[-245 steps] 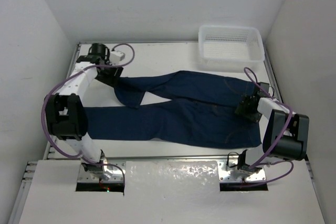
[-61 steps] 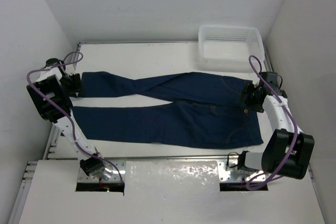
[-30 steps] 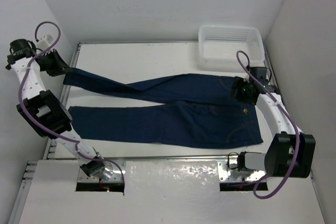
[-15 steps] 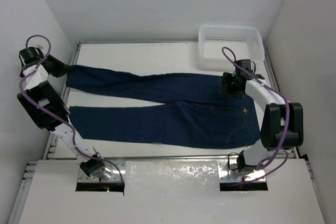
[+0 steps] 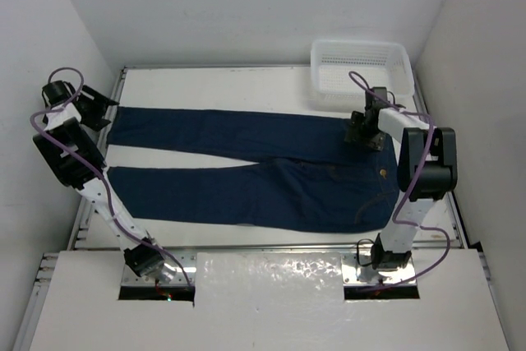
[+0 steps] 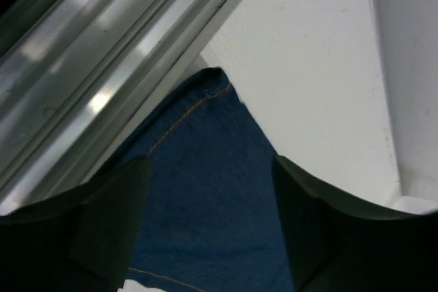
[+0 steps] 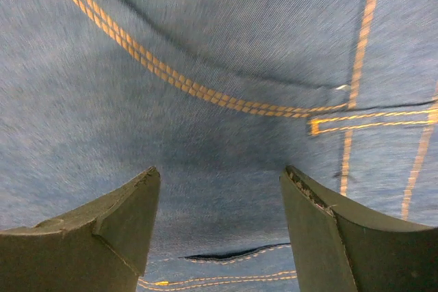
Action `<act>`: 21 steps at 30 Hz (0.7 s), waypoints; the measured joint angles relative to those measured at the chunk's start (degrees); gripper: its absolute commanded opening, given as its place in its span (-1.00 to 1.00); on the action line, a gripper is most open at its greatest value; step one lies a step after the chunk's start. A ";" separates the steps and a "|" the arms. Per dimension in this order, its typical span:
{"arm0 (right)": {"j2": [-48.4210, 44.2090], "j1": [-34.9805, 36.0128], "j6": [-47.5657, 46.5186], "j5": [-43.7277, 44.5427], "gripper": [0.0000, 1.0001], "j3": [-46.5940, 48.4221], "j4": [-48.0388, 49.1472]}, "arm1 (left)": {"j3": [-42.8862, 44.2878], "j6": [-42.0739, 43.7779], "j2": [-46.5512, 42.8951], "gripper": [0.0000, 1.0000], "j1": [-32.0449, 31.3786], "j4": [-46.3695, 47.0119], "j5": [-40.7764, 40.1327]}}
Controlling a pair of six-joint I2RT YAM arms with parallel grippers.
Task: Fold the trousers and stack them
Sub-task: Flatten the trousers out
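The dark navy trousers [image 5: 263,166] lie flat on the white table, both legs stretched left and the waist to the right, with a tan button [image 5: 385,173] near the waist. My left gripper [image 5: 97,106] is at the cuff of the far leg by the table's left edge. In the left wrist view it [image 6: 211,162] is open, with the denim cuff [image 6: 205,189] showing between its fingers. My right gripper [image 5: 362,131] is over the far side of the waist. In the right wrist view it [image 7: 220,169] is open, just above denim with orange stitching [image 7: 205,66].
A white mesh basket [image 5: 362,71] stands at the back right, just behind my right gripper. An aluminium rail [image 6: 102,66] runs along the table's left edge beside the cuff. White walls enclose the table on three sides.
The far leg, first folded over, was pulled out left, lifted, then laid straight. My left gripper has come down to the cuff at the edge. My right gripper moved from the waist's right side to its far side.
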 measured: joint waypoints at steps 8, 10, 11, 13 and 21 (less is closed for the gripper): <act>-4.92 -3.76 0.63 -0.85 0.50 3.32 -4.33 | 14.10 14.99 2.21 0.99 -0.52 -8.79 0.28; -9.81 -6.34 0.76 -1.33 0.56 2.01 -6.27 | 16.72 23.82 0.92 0.99 -0.72 -12.13 -1.29; -13.14 -8.11 0.87 -1.36 0.64 0.46 -6.93 | 16.50 28.39 -0.52 0.99 -0.90 -14.01 -2.23; -20.35 -11.93 1.25 -1.03 0.72 -3.54 -8.74 | 13.05 38.75 -5.18 0.99 -1.46 -17.84 -5.29; -39.32 -19.32 5.11 3.65 0.87 -23.91 -16.70 | -35.65 84.28 -39.58 0.25 -3.76 -23.54 -22.49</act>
